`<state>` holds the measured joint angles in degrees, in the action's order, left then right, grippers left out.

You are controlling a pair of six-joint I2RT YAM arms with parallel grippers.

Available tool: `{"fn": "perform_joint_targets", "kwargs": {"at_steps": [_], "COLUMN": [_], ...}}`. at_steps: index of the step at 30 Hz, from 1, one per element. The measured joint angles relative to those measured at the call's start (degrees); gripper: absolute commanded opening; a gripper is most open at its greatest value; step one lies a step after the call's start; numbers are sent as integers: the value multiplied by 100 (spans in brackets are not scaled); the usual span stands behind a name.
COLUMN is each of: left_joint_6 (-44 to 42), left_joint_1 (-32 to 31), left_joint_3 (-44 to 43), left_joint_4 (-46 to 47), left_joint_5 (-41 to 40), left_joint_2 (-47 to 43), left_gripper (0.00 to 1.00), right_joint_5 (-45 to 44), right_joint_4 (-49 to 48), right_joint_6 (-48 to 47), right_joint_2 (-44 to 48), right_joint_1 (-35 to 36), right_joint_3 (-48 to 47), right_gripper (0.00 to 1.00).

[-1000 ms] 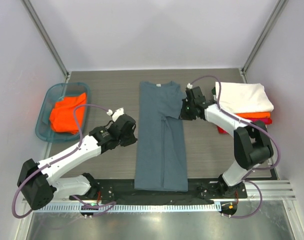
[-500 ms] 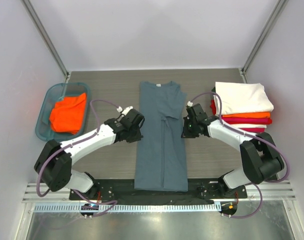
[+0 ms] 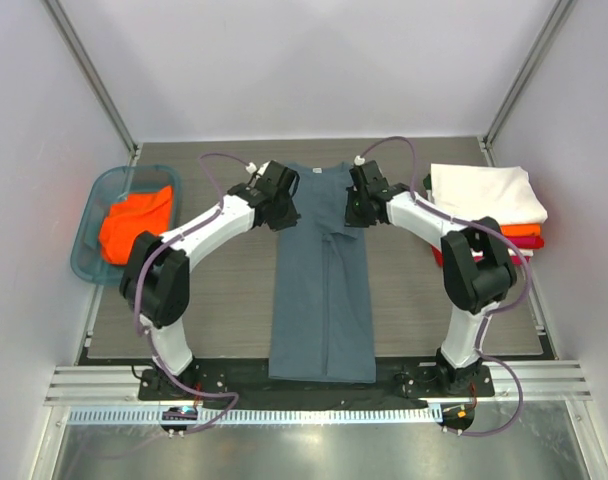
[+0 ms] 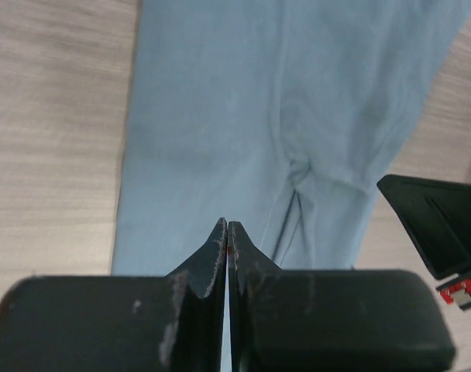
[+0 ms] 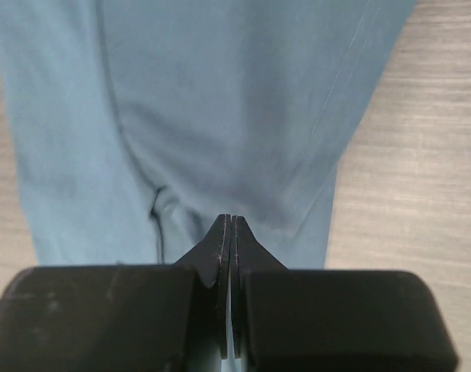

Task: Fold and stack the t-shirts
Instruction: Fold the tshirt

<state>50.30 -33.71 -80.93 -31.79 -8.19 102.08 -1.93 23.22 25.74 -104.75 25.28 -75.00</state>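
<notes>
A slate blue-grey t-shirt (image 3: 322,290) lies flat in the table's middle, folded into a long strip, with its white neck label (image 3: 317,170) at the far end. My left gripper (image 3: 283,210) is shut over the shirt's upper left edge. My right gripper (image 3: 357,210) is shut over its upper right edge. In the left wrist view the closed gripper (image 4: 227,226) hovers above the cloth (image 4: 220,116). In the right wrist view the closed gripper (image 5: 231,221) does the same over the shirt (image 5: 220,101). I see no cloth lifted by either one.
Folded shirts are stacked at the right: white (image 3: 487,195) on top, orange (image 3: 522,230) and red (image 3: 439,258) below. A teal basket (image 3: 84,262) at the left holds an orange shirt (image 3: 134,228). The right gripper's body (image 4: 437,225) shows in the left wrist view.
Both grippers have moved from the shirt's middle sides up to its far end near the collar, still shut. The shirt has not moved.
</notes>
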Motion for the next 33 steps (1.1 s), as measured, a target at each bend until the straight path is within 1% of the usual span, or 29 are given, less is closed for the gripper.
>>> {"fn": "perform_joint_targets", "kwargs": {"at_steps": [7, 13, 18, 24, 30, 33], "left_joint_6": [-24, -24, 0, 26, 101, 184], "left_joint_1": [354, 555, 691, 929, 1283, 1421], "left_joint_3": [-798, -1285, -1705, -2426, -3307, -3585], "left_joint_4": [4, -4, -13, -2, 92, 164], "left_joint_5": [459, 723, 992, 1392, 1875, 2033], "left_joint_2": [1198, 2000, 2492, 3014, 3635, 3829], "left_gripper": [0, 0, 0, 0, 0, 1], "right_joint_5": [-96, -138, -144, -37, 229, 407], "right_joint_4": [225, 260, 278, 313, 291, 302], "right_joint_6": [2, -13, -15, 13, 127, 177], "right_joint_2": [-761, -1137, -1620, -2162, -2887, -3150], "right_joint_1": [-173, -372, -487, -667, -896, -992], "right_joint_3": [-723, -1049, -1373, -2111, -3206, -3615], "right_gripper": [1, 1, 1, 1, 1, 1]}}
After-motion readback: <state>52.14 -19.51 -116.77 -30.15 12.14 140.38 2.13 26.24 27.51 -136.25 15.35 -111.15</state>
